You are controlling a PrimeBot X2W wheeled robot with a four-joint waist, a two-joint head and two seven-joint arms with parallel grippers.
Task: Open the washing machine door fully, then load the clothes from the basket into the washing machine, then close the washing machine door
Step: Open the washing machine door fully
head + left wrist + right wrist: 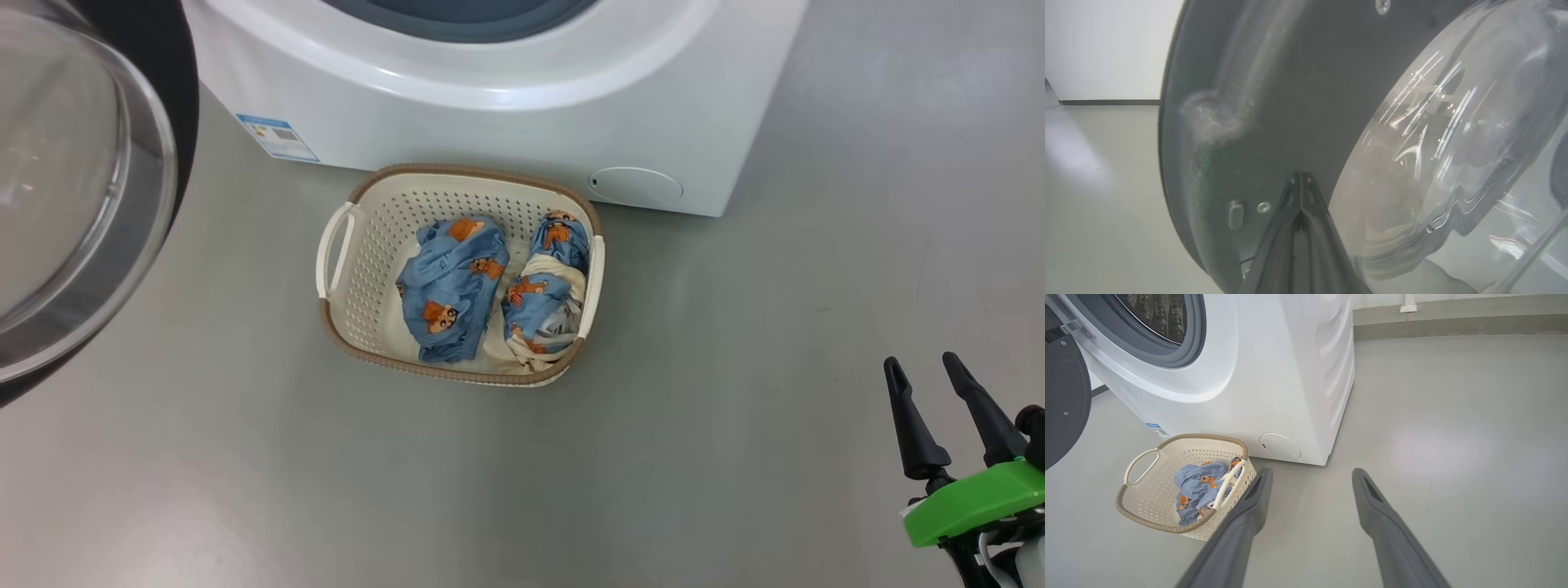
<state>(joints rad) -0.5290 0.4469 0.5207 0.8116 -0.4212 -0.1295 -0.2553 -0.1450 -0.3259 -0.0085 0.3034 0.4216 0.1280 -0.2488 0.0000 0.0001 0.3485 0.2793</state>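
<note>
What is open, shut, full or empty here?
Washing machine door: open wide.
Washing machine: mouth uncovered.
Basket: upright on the floor.
Clothes: two bundles, in the basket.
Left gripper: jaws shut, tips at the door.
Right gripper: jaws open, holding nothing.

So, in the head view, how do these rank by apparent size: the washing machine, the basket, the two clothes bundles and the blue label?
1. washing machine, though cut off by the frame.
2. basket.
3. left clothes bundle and right clothes bundle: about alike, unranked.
4. blue label.
</note>
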